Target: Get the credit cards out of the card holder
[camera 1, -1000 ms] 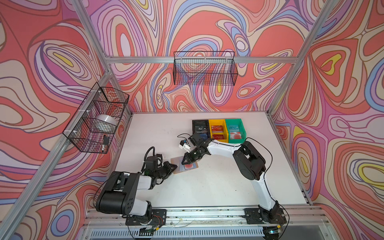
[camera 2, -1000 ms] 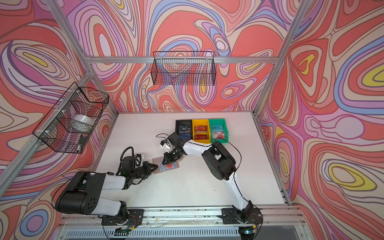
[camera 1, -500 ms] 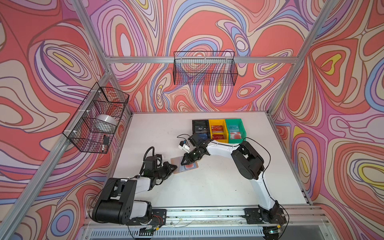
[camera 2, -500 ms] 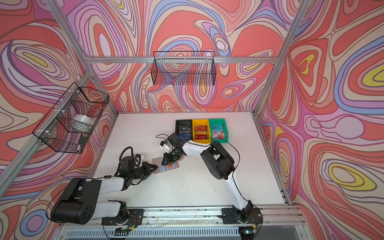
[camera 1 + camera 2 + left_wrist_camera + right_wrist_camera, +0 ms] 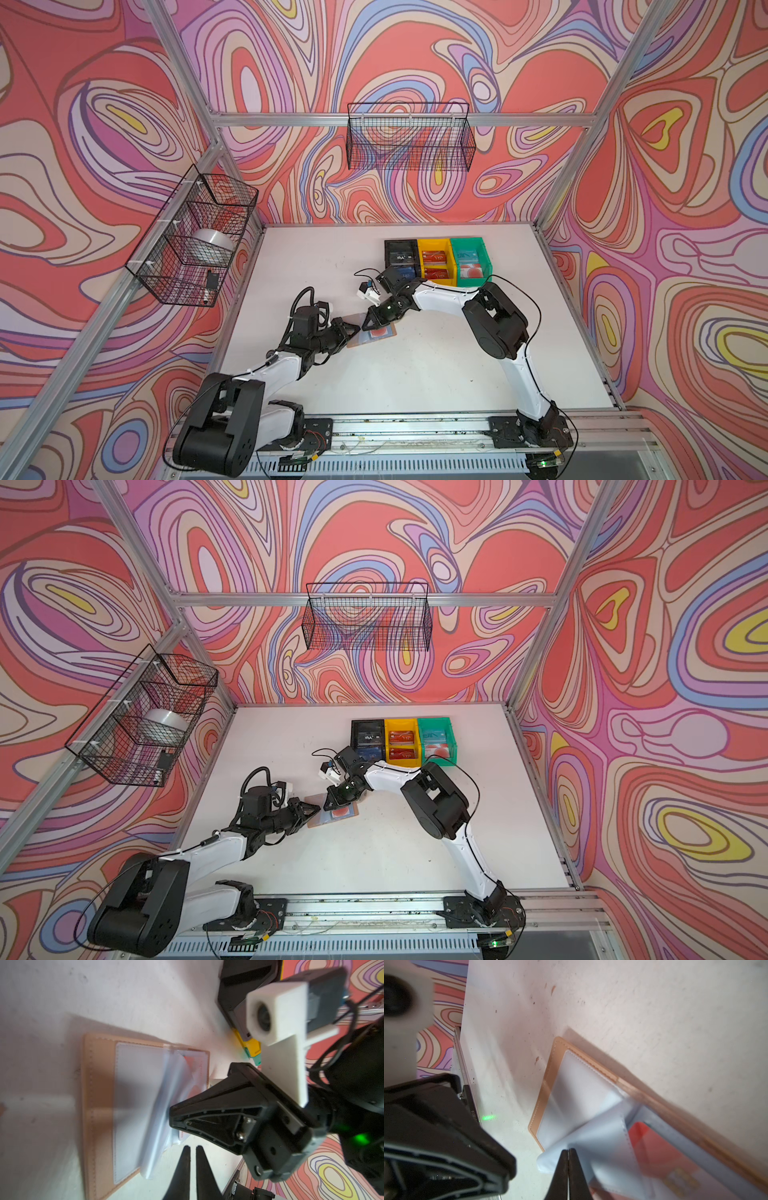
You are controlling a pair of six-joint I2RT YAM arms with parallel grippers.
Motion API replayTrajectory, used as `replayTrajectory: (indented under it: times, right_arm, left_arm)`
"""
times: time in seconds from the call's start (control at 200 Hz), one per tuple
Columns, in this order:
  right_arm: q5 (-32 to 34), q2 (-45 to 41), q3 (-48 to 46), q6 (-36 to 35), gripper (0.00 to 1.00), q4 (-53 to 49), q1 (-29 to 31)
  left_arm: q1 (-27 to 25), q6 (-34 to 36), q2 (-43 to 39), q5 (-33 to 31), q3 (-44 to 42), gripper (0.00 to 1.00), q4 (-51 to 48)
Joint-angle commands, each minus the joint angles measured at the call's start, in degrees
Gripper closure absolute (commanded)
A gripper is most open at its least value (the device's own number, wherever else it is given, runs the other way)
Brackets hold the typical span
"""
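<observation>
The tan card holder [image 5: 360, 341] [image 5: 321, 822] lies open on the white table, its clear bluish sleeves fanned up [image 5: 97, 1084] [image 5: 548, 1084]. A pale credit card with a red circle [image 5: 377, 332] [image 5: 338, 812] [image 5: 641, 1142] sits inside a sleeve on its right half. My right gripper [image 5: 368, 326] [image 5: 328, 806] [image 5: 568, 1150] is shut, its tips against a lifted, curled sleeve; whether the sleeve is pinched I cannot tell. My left gripper [image 5: 355, 330] [image 5: 316, 808] [image 5: 193, 1147] is shut on nothing, just off the holder's near edge, tips close to the right gripper's.
Black [image 5: 401, 253], yellow [image 5: 434, 259] and green [image 5: 469, 259] bins holding cards stand in a row behind the right arm. Wire baskets hang on the left wall [image 5: 191, 232] and back wall [image 5: 409, 137]. A metal rail [image 5: 415, 428] runs along the table's front.
The left arm's shoulder link has dropped lower toward the front rail. Both grippers stay at the holder, almost where they were.
</observation>
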Motion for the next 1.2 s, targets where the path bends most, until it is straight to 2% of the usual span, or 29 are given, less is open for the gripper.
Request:
replayTrajectory:
  times: [0.0,0.165,0.351,0.506,0.676,1.022,1.197]
  right_arm:
    - [0.01,0.15,-1.05,0.39,0.93,1.07,0.27]
    - [0.18,-0.32,-1.24,0.31,0.93,0.86,0.22]
    - [0.74,-2.13,-2.23,0.28,0.93,0.98,0.18]
    - [1.74,-6.11,-3.44,0.53,0.93,1.82,-0.01]
    - [7.37,-8.50,-2.89,-1.71,0.93,-1.94,-0.30]
    - [17.69,-4.79,0.55,-2.93,0.93,-11.00,-0.74]
    - [18.33,-3.66,0.33,-3.14,0.92,-11.24,-0.71]
  left_arm:
    - [-1.18,-2.70,4.86,0.27,-1.13,0.90,8.38]
    - [-2.86,-4.79,12.09,0.51,-1.07,0.91,16.11]
    - [-3.27,-4.17,15.63,-0.54,-1.14,0.92,16.59]
    - [-3.27,-1.85,15.44,-2.32,-0.99,0.93,12.25]
    - [-3.31,-0.16,14.05,-3.32,-0.67,0.93,8.88]
    - [-3.30,0.19,12.36,-3.54,-0.61,0.93,7.54]
    - [-3.31,0.37,12.26,-3.64,-0.40,0.93,7.13]
